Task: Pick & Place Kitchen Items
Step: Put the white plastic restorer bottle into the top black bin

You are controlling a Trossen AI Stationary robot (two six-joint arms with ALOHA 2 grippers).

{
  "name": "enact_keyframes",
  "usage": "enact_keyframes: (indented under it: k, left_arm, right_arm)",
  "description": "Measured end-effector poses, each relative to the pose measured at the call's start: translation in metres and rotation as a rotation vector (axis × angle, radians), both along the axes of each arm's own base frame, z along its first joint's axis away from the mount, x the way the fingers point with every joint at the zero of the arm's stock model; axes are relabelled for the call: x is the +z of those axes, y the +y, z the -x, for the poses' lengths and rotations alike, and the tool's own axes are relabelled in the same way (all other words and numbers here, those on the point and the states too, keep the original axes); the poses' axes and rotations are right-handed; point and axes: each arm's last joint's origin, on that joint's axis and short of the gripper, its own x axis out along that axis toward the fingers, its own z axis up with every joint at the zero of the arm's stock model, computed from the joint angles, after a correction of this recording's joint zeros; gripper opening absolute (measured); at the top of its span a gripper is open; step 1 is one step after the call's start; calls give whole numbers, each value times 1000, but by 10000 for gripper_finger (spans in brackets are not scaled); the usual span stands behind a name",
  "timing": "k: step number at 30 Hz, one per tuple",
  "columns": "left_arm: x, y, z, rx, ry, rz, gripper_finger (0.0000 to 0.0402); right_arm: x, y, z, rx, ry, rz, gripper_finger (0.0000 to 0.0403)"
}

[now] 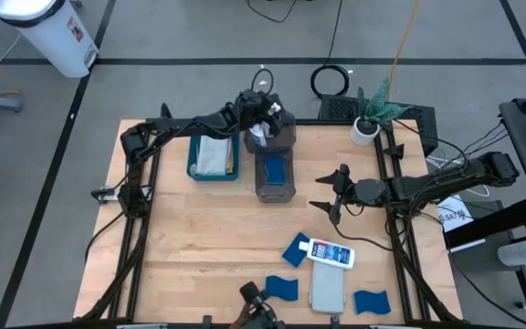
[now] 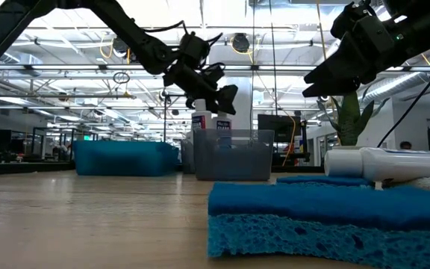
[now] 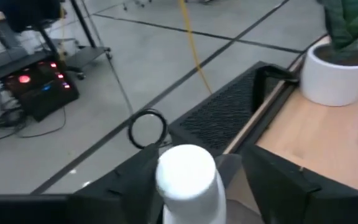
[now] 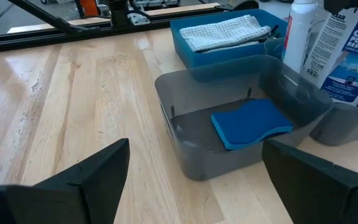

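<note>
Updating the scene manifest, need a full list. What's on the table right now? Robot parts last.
Bottles: 3, white; two standing in the far bin, one lying at the table's front.
Sponges: 4, blue; one in the near bin, three at the front.
Cloths: 2; a pale one in the tray, a grey one at the front.
Tray: 1, blue; left of the bins.
Bins: 2, grey; mid-table.
Plant: 1, green in a white pot; far right corner.
Left gripper: over the far bin's bottles.
Right gripper: open, hovering right of the bins.
</note>
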Motion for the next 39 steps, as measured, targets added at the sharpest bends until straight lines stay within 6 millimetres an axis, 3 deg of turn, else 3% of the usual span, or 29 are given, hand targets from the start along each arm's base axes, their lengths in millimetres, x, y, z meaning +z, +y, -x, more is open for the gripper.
enact_keyframes:
  k: [5,10,18,22,25,31,35,39]
  left_arm:
    - [17,-5,4,-6,-26,-17,279]
    - [49,-20,13,-32,-52,-38,304]
    - [108,-71,51,-114,61,5,316]
    - [122,-99,76,-270,47,71,310]
    - [112,-121,94,-358,-24,58,306]
    - [62,-151,130,-383,-221,50,312]
    - [34,-160,143,-386,-299,98,314]
    - [18,-162,148,-367,-303,156,310]
  right_arm:
    - [0,0,0,0,0,0,338]
    - [0,0,0,1,2,0,338]
    - [0,0,0,3,4,-1,338]
    - [0,0,0,3,0,-2,338]
    - [0,0,0,4,-3,-2,338]
    - [1,0,0,-30,-26,-91,338]
    - [3,3,-2,51,-27,-166,338]
    - [21,21,-14,141,52,-222,338]
